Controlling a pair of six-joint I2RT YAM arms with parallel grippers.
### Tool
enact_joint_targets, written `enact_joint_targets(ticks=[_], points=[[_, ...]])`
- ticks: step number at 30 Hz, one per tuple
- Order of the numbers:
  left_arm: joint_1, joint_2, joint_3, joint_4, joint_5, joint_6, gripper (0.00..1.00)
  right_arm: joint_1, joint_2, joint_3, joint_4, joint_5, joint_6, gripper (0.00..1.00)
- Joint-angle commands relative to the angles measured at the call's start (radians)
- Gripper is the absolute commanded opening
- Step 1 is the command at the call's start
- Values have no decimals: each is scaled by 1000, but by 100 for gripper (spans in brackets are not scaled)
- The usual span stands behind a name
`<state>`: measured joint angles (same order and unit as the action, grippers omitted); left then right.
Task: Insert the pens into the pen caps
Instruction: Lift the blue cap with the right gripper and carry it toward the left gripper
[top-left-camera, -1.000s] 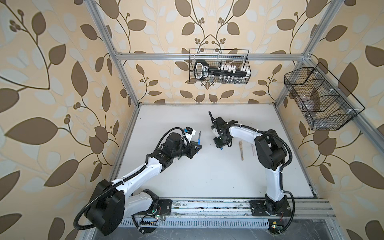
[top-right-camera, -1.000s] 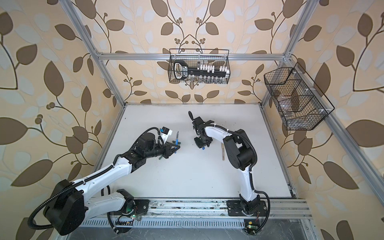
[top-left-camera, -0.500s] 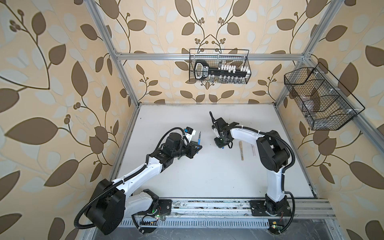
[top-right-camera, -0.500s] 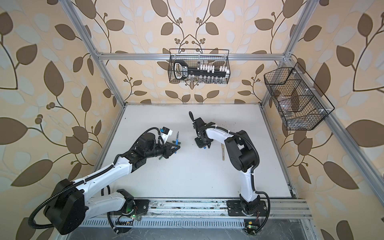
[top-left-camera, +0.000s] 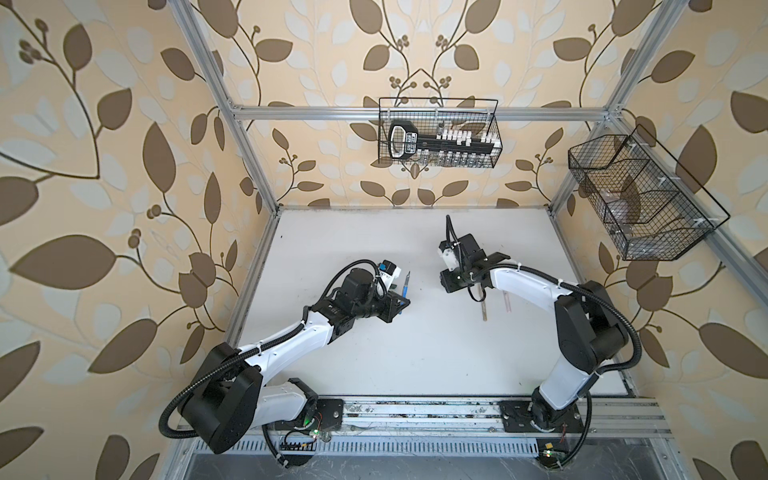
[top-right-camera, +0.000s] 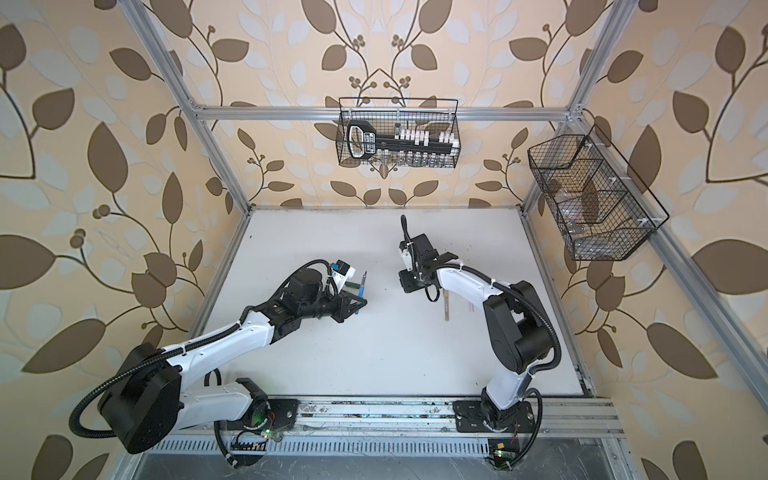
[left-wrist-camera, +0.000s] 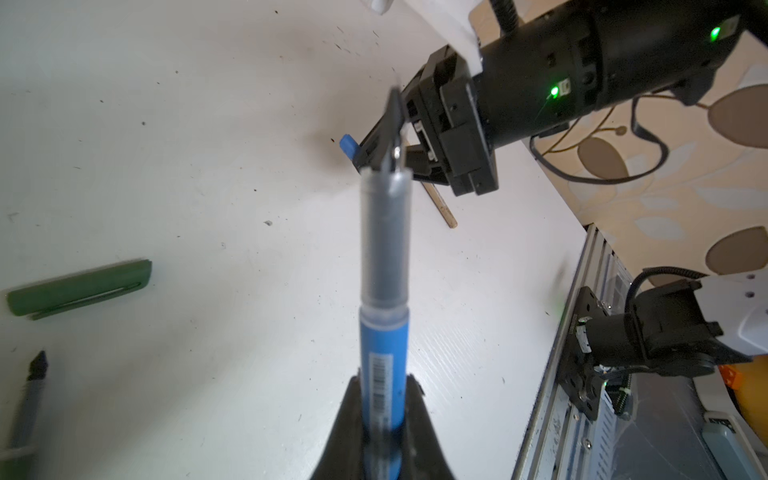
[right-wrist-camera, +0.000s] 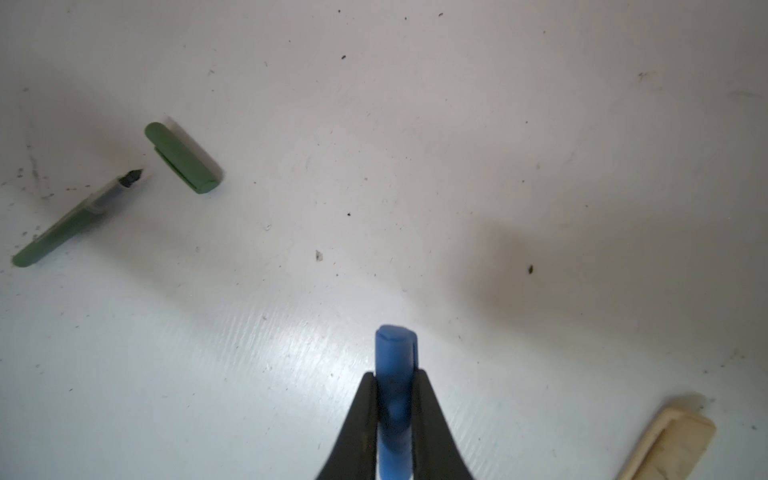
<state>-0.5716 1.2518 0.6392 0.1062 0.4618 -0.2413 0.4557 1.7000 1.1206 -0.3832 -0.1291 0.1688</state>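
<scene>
The blue pen (left-wrist-camera: 384, 332) is clamped between the left gripper's (left-wrist-camera: 382, 388) fingers. Its barrel runs out past the fingertips, clear section and dark tip leading. Across from it, the blue cap (right-wrist-camera: 395, 353) is pinched between the right gripper's (right-wrist-camera: 395, 380) fingers, one end poking beyond their tips.

In both top views the two grippers hang apart, with a bare strip of white table (top-left-camera: 424, 332) between pen tip and cap. Well out beyond the right fingers lie the green cap (right-wrist-camera: 183, 158) and the green pen (right-wrist-camera: 70, 222), nib near the cap but not touching it. A tan cap (right-wrist-camera: 669, 446) lies close beside the right fingers, cut off by the frame's edge. Under the right arm, the tan pen (top-left-camera: 484, 305) and pink pen (top-left-camera: 506, 301) lie side by side.
</scene>
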Motion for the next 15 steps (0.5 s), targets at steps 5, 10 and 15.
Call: enact_joint_targets(ticks=[5, 10, 15], points=[[-31, 36, 57, 26, 11, 32, 0, -17, -174, -184, 314, -256, 188, 16], [-62, 41, 61, 33, 19, 44, 0, -14, -259, -326, 590, -332, 383, 16], [-84, 37, 62, 34, 28, 60, 0, -3, -328, -426, 767, -332, 497, 17]])
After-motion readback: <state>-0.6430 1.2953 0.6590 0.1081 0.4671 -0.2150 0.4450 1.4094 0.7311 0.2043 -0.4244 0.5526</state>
